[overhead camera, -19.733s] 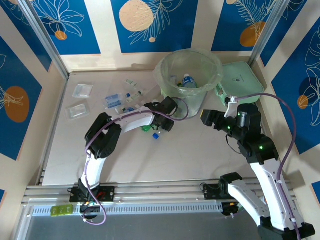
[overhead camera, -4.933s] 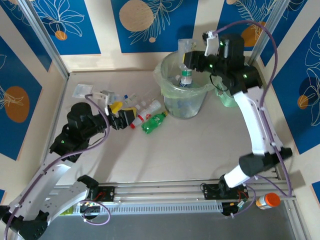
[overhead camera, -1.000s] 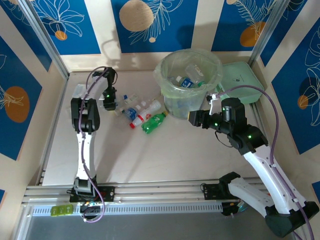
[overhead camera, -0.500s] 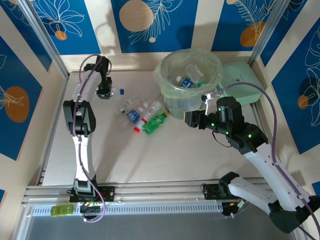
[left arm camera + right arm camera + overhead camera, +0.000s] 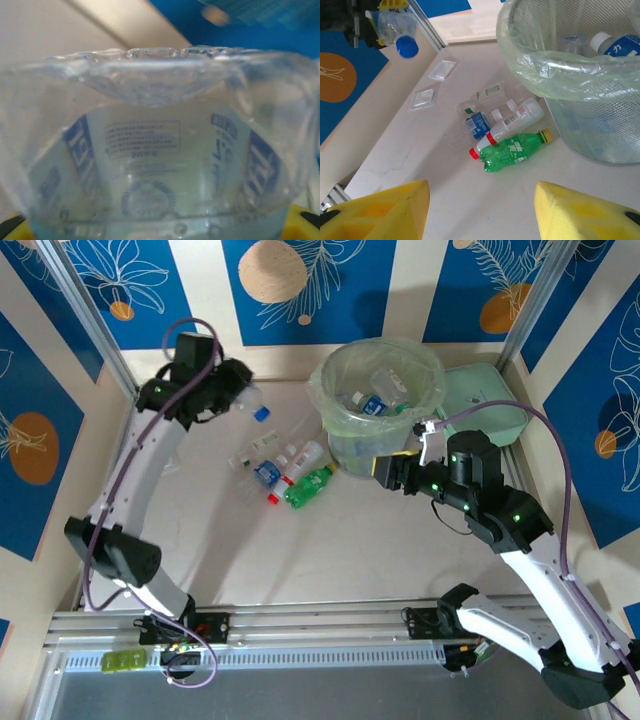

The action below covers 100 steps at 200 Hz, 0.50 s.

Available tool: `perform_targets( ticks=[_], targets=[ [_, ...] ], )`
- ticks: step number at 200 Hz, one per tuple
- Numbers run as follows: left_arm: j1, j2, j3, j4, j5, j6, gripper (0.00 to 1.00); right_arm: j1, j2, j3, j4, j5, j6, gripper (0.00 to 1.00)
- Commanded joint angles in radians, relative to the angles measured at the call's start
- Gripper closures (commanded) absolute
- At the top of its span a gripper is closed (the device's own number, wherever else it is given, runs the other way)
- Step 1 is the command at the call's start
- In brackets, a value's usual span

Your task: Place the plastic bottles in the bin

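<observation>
My left gripper [image 5: 238,390] is raised over the far left of the table, shut on a clear crushed bottle [image 5: 250,400] with a blue cap [image 5: 262,412]. That bottle [image 5: 155,150] spans the left wrist view, and in the right wrist view it [image 5: 395,25] hangs at top left. On the table lie a green bottle [image 5: 308,485] [image 5: 515,150], a white bottle with a red cap [image 5: 297,460] [image 5: 510,124] and a blue-labelled crushed bottle [image 5: 265,472] [image 5: 479,123]. The bin [image 5: 330,375] [image 5: 555,75] holds several bottles. My right gripper [image 5: 385,469] [image 5: 480,210] is open near the bin's front.
A flat pale-green square lid [image 5: 485,400] lies right of the bin. Two flat clear packets [image 5: 442,70] [image 5: 423,98] lie at the table's far left. Blue patterned walls close in the back and sides.
My left gripper has lifted off the table with the clear blue-capped bottle and swung up and right. The right gripper has drifted slightly to the right.
</observation>
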Motion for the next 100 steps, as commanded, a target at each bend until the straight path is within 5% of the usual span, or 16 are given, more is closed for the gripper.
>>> perform_targets(
  ticks=[1,39,63,81,100],
  targets=[
    [-0.112,-0.105,-0.091,0.203,0.178,0.401,0.57,-0.025,0.011,0.04,0.019,-0.051,0.024,0.42],
    [-0.228,-0.243,-0.262,0.361,0.372,0.696,0.56,-0.039,-0.024,0.077,0.011,0.044,-0.007,0.43],
    [-0.265,-0.309,-0.338,0.381,0.383,0.821,0.57,-0.051,-0.06,0.111,0.007,0.061,-0.037,0.43],
    [-0.304,-0.353,-0.394,0.403,0.363,0.92,0.57,-0.067,-0.06,0.149,-0.006,-0.007,-0.052,0.42],
    [-0.335,-0.388,-0.469,0.458,0.501,1.047,0.55,-0.076,-0.034,0.191,-0.003,-0.166,-0.058,0.4]
  ],
)
